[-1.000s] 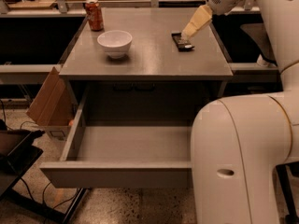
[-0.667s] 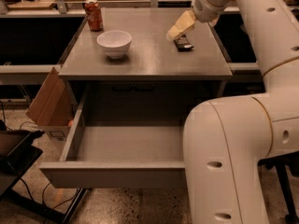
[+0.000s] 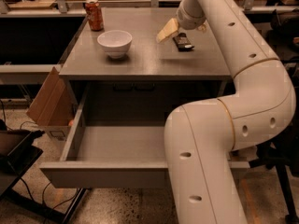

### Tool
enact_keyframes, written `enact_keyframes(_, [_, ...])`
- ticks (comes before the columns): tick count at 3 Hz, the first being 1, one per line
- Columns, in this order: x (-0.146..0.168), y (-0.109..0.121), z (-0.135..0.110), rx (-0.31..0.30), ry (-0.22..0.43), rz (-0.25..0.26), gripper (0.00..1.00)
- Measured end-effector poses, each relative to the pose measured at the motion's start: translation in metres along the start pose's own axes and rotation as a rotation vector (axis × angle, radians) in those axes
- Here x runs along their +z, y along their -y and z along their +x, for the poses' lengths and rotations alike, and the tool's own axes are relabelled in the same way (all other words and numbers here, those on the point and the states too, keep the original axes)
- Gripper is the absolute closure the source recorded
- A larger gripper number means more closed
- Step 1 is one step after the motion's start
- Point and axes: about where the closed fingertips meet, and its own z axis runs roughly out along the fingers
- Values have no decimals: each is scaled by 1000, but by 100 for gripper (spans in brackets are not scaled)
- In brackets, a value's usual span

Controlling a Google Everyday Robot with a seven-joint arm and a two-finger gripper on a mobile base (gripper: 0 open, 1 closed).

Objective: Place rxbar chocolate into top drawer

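The rxbar chocolate [image 3: 183, 42] is a small flat black bar lying on the grey cabinet top [image 3: 140, 62], right of centre. My gripper [image 3: 167, 31] hangs just above the top, open over the bar, and holds nothing that I can see. The top drawer [image 3: 117, 174] is pulled wide open below the cabinet top, and its grey inside is bare. My white arm reaches over the right side of the cabinet and hides the drawer's right end.
A white bowl [image 3: 114, 42] stands on the top left of centre. An orange soda can [image 3: 94, 14] stands at the back left corner. A cardboard box [image 3: 46, 101] leans beside the cabinet on the left. A dark stand [image 3: 14, 155] sits at the lower left.
My gripper has swung left, from the right of the bar to above it. The bar, bowl, can and drawer have not moved.
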Motion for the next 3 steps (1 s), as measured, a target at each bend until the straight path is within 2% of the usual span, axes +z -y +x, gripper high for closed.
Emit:
enact_keyframes(1, [21, 18, -5, -31, 3, 94, 0])
enact_keyframes(2, [44, 33, 3, -5, 13, 87, 0])
enact_keyframes(3, [56, 50, 11, 81, 73, 13, 0])
